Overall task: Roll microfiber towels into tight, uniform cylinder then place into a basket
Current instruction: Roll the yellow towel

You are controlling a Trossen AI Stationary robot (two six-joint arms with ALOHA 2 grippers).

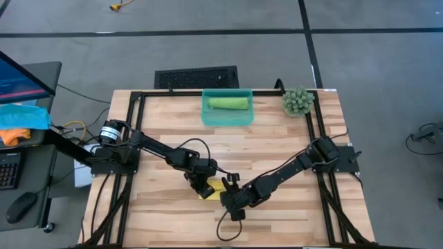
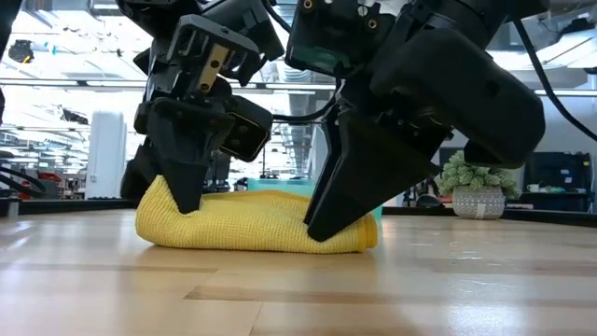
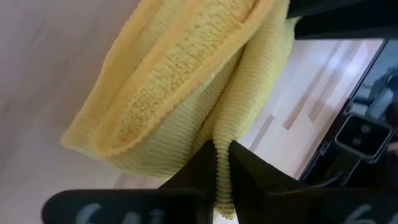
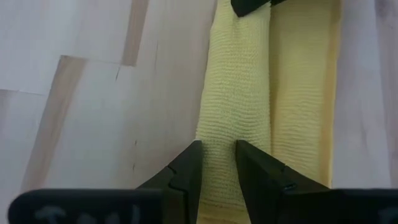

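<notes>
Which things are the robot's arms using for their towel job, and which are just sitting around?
For the job:
yellow towel, pinched by the left gripper and the right gripper

Just sitting around:
green towel, rolled up, lying in the basket
small plant at the table's far corner
black grille behind the table
blue cloth and orange cloth beside the table
</notes>
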